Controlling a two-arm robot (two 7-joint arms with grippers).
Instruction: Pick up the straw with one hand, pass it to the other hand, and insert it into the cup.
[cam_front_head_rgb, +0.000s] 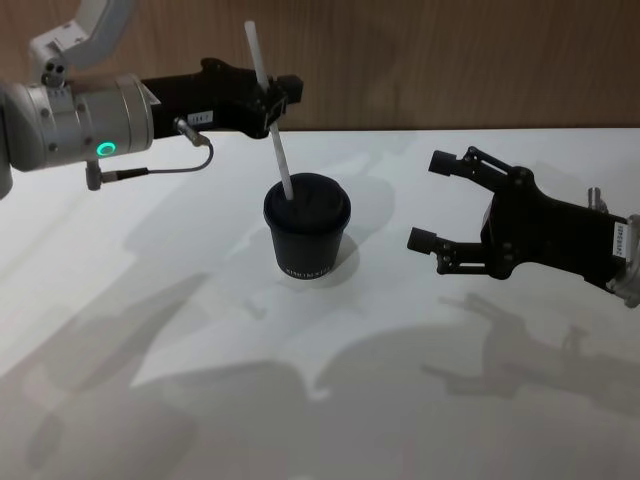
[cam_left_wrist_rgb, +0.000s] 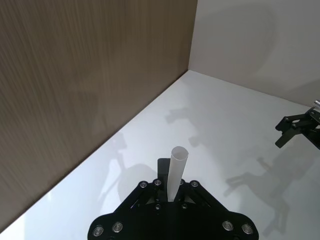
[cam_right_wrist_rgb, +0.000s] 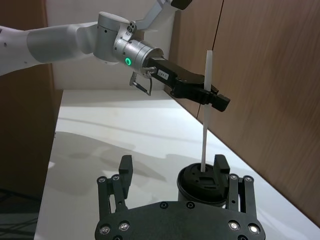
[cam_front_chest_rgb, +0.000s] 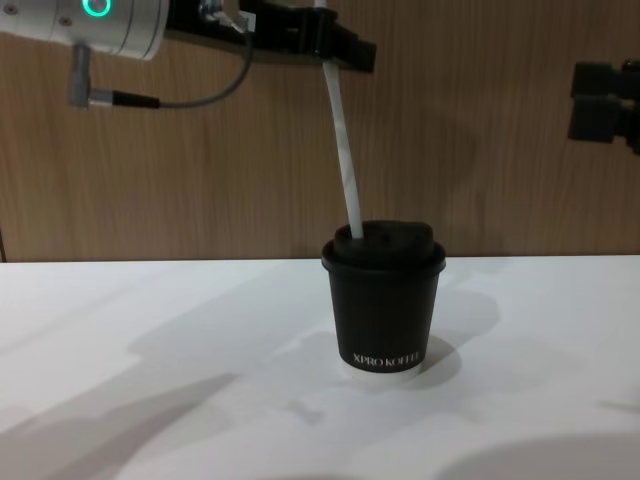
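Left gripper (cam_front_head_rgb: 268, 103), upper left, pinches the straw (cam_front_head_rgb: 272, 128) leaning over the cup (cam_front_head_rgb: 307, 238) at centre, tip at the lid; right gripper (cam_front_head_rgb: 432, 200) hangs spread at right.

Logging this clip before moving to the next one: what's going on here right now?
The left pincer, on the arm with the silver, green-lit wrist, is shut on the long thin white straw, holding it above the table. The straw leans, and its lower end meets the domed lid of the small black paper coffee cup at mid-table. The all-black right pincer hangs open to the cup's right, holding nothing.
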